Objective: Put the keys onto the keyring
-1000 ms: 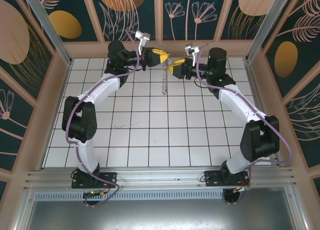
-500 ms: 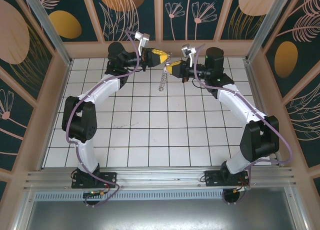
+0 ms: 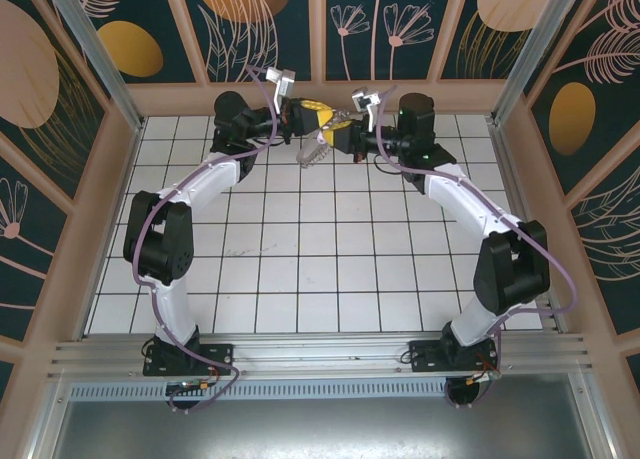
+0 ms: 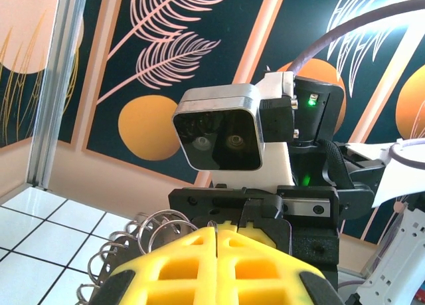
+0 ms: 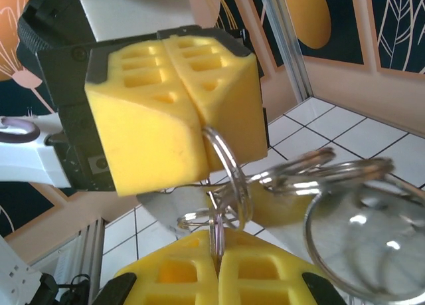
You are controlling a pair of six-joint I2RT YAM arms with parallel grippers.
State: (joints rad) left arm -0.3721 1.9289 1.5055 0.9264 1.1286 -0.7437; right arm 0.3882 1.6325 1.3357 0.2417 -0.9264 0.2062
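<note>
Your right end effector (image 5: 217, 255) has just clenched on the keyring (image 3: 312, 152), which your left end effector (image 5: 199, 127) also pinches, so threading can likely begin.

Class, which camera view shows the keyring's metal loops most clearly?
Right wrist: the keyring sits close, each silver loop distinct. Left wrist catches a few coils; top external, a tiny silvery strand.

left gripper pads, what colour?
Yellow. Clearest in the right wrist view, where the left gripper pinches a silvery ring between its pads.
</note>
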